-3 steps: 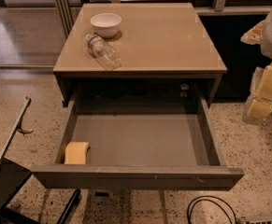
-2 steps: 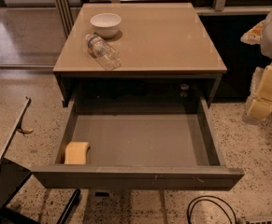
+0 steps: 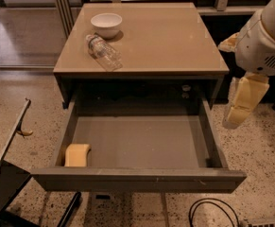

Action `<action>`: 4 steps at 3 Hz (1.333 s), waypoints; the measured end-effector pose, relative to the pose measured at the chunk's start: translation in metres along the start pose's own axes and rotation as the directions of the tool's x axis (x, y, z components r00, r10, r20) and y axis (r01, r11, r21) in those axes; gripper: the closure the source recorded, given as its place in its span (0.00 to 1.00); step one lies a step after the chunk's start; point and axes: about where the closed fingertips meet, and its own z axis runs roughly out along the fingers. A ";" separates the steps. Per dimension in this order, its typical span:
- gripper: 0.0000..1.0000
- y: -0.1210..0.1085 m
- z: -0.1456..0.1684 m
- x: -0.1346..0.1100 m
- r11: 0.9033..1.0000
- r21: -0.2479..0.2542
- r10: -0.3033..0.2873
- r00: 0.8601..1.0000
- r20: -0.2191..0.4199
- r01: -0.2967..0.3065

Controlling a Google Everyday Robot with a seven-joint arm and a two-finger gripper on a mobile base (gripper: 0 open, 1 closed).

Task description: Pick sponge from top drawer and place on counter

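The pale-yellow sponge [image 3: 76, 154] lies in the front left corner of the open top drawer [image 3: 137, 143], against the left wall and the front panel. The drawer is pulled out fully from under the tan counter [image 3: 170, 37]. My gripper [image 3: 238, 110] hangs to the right of the drawer, outside its right wall and above the floor, with its cream-yellow part pointing down. It is far from the sponge, across the whole width of the drawer, and holds nothing that I can see.
A white bowl [image 3: 106, 23] and a clear plastic bottle [image 3: 103, 52] lying on its side are on the counter's left part. A black cable [image 3: 212, 214] loops on the speckled floor at the front right. A dark object [image 3: 4, 183] stands at the front left.
My arm and gripper have moved a little to the left, closer to the drawer's right side. The sponge, bowl and bottle have not moved.
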 end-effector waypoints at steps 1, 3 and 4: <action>0.00 -0.002 0.044 -0.038 0.989 -0.038 -0.139 0.987 0.075 0.143; 0.00 0.009 0.128 -0.123 0.882 -0.037 -0.438 0.846 0.305 0.470; 0.00 0.010 0.129 -0.126 0.859 -0.021 -0.481 0.820 0.309 0.512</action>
